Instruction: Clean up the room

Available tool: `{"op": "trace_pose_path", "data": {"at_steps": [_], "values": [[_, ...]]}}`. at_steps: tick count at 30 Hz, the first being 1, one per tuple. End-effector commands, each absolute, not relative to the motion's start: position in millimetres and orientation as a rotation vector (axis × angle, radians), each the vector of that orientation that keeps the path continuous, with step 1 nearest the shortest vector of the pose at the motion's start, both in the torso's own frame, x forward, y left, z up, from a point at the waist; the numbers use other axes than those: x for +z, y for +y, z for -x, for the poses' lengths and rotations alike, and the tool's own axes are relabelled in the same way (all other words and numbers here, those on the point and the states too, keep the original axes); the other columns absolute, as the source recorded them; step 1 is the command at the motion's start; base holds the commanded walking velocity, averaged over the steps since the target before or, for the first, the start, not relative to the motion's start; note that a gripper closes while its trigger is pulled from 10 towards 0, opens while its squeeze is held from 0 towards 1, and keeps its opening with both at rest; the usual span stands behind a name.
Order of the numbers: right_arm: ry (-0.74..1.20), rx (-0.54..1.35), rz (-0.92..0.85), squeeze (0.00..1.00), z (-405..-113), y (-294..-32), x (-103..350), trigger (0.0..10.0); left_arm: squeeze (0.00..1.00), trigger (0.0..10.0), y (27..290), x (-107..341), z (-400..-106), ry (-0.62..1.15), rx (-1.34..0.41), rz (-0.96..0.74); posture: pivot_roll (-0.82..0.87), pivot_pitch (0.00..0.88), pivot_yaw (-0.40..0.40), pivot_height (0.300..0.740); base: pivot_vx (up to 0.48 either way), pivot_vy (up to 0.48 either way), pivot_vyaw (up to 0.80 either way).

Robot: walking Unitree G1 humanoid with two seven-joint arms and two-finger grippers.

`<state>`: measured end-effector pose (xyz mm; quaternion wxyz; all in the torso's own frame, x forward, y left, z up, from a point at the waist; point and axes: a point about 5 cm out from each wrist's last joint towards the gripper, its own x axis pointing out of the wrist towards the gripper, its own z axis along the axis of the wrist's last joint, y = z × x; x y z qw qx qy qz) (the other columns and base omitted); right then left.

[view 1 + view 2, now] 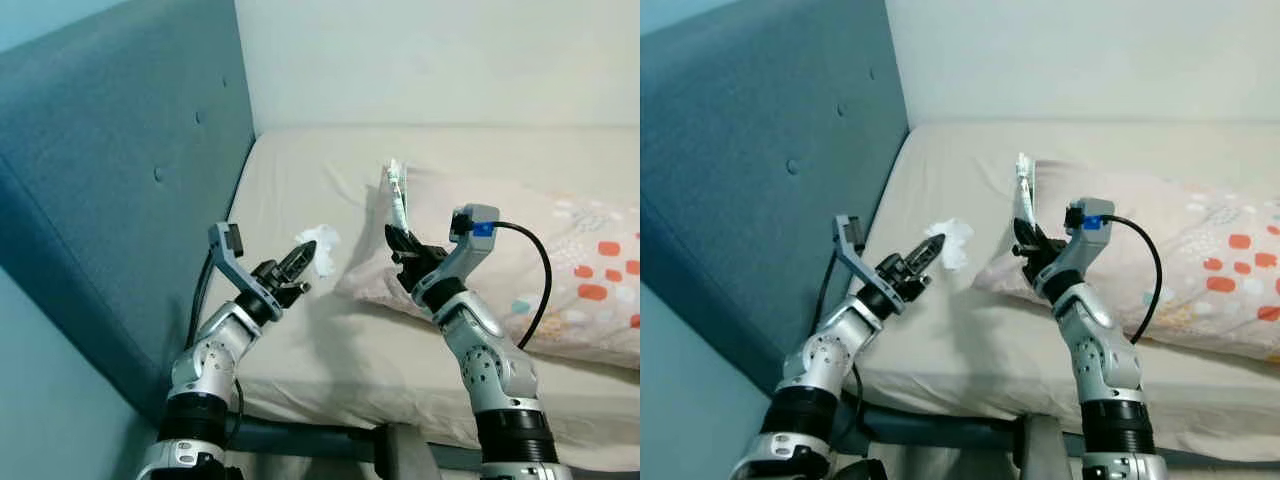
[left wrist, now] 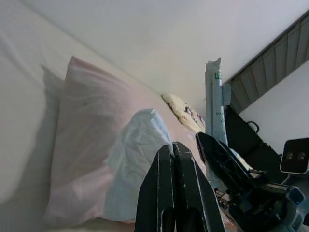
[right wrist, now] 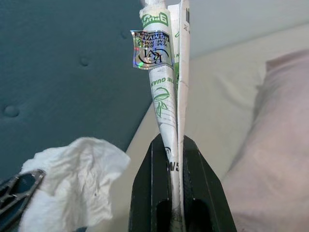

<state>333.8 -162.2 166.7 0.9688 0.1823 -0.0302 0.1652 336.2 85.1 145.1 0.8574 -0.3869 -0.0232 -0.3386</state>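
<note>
Here the right gripper (image 3: 177, 159) has its fingers (image 3: 198, 169) clamped on the base of a white-and-green wrapper (image 3: 166, 92), held upright above the pillow (image 1: 520, 250). The left gripper (image 1: 305, 252) has its fingers (image 2: 159, 193) pressed together, tips holding a crumpled white tissue (image 1: 322, 243) above the beige bed (image 1: 330, 330) near the blue headboard (image 1: 110, 180).
</note>
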Motion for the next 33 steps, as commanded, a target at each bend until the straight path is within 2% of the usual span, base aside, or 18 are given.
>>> {"op": "trace_pose_path", "data": {"at_steps": [1, 3, 10, 19, 27, 28, 33], "values": [[-0.037, 0.313, -0.363, 0.00, -332.7, -167.1, 155.7, 10.0, 0.00, 10.0, 82.9, 139.4, -336.9, -0.024, -0.688, 0.810, -0.13, 0.000, 0.032, 0.620, 0.000, 0.000, 0.00], [-0.037, 0.313, -0.363, 0.00, -332.7, -167.1, 155.7, 10.0, 0.00, 10.0, 82.9, 139.4, -336.9, -0.024, -0.688, 0.810, -0.13, 0.000, 0.032, 0.620, 0.000, 0.000, 0.00], [0.105, 0.259, -0.326, 0.00, -327.4, -173.0, 113.8, 10.0, 0.00, 10.0, 90.4, 126.2, -334.3, 0.014, -0.641, 0.766, -0.11, 0.000, 0.033, 0.645, 0.000, 0.000, 0.00], [0.138, 0.260, -0.286, 0.00, -324.8, -172.9, 102.3, 10.0, 0.00, 10.0, 90.9, 118.7, -329.8, 0.035, -0.632, 0.755, -0.12, 0.000, 0.047, 0.670, 0.000, 0.000, 0.00], [0.251, 0.201, -0.230, 0.00, -315.8, -184.9, 69.8, 10.0, 0.00, 10.0, 97.8, 94.7, -326.6, 0.110, -0.591, 0.697, -0.11, 0.000, 0.051, 0.690, 0.000, 0.000, 0.00], [0.325, 0.163, -0.188, 0.00, -307.7, -193.5, 50.8, 10.0, 0.00, 10.0, 106.0, 79.9, -322.3, 0.166, -0.560, 0.658, -0.11, 0.000, 0.051, 0.700, -0.480, 0.000, 0.00], [0.406, 0.132, -0.121, 0.00, -296.5, -200.9, 31.1, 10.0, 0.00, 10.0, 117.4, 63.9, -314.2, 0.222, -0.533, 0.608, -0.11, 0.000, 0.051, 0.720, -0.480, 0.000, 0.00]]}}
